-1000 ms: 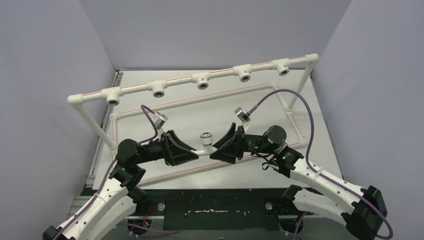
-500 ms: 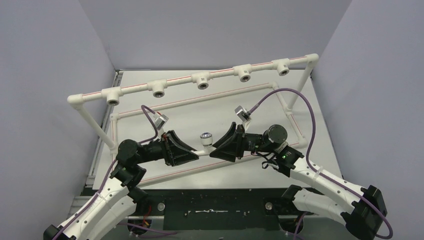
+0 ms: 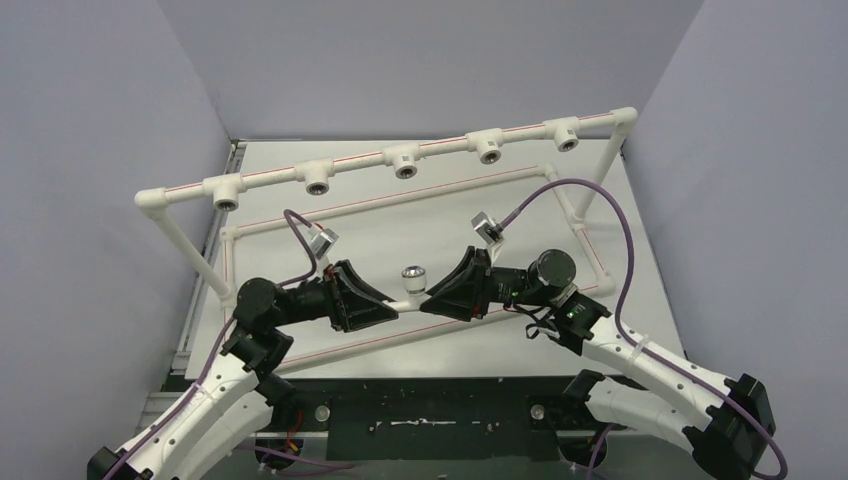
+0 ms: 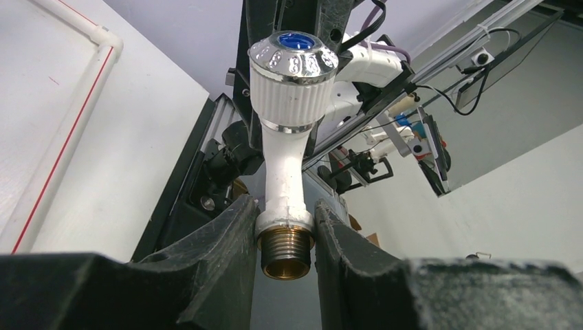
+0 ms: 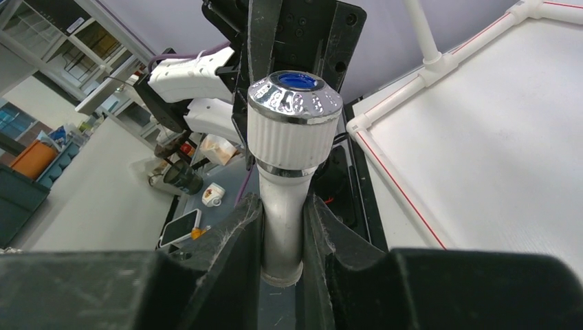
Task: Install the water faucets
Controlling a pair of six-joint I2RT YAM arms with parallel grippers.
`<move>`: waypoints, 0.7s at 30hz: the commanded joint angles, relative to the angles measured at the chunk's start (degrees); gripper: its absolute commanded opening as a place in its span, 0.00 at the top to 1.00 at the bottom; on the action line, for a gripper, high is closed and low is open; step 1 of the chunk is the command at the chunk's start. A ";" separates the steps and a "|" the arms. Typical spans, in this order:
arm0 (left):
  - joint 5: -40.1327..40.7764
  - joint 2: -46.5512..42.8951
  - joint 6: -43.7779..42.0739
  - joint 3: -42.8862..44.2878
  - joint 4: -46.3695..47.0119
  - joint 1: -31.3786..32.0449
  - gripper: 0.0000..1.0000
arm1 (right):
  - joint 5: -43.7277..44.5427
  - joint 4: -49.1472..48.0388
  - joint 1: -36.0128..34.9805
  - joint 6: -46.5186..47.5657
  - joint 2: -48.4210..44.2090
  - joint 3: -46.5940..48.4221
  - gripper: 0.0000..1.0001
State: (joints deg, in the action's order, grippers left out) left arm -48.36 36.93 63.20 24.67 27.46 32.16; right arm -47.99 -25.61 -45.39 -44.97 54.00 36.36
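Tap lies sideways between both grippers: left gripper pinches its brass end, right gripper pinches its white end.

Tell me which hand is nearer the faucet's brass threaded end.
Left. The left hand pinches the faucet at the collar right beside the brass threaded end; the right hand clamps the plain white spout end, beyond the knob.

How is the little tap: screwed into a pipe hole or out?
Out. The tap is held by the left gripper and right gripper, its brass thread bare; the pipe sockets stand empty.
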 commanded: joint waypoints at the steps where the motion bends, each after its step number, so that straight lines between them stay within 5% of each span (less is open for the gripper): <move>1: 0.98 0.78 -0.88 1.74 0.65 0.09 0.67 | 2.28 -1.58 -0.41 2.98 -2.61 2.20 1.00; 4: 1.88 0.62 -3.06 3.28 -3.22 0.09 0.43 | 3.34 0.81 -0.41 4.14 -3.73 2.75 1.00; 8: 5.58 -0.24 -10.02 8.72 -15.61 0.09 0.25 | 4.78 5.69 -0.41 6.29 -5.75 3.96 1.00; 15: 14.91 1.04 -25.72 22.97 -43.40 0.01 0.18 | 11.27 20.95 -0.39 13.52 -8.36 9.61 1.00; 21: 31.04 3.31 -36.81 38.68 -64.28 0.02 0.16 | 21.45 37.03 -0.28 21.50 -6.64 17.53 1.00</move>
State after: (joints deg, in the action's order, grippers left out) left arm -30.28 39.00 37.34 53.17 -19.68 32.18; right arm -35.48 1.26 -45.45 -30.44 46.72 47.40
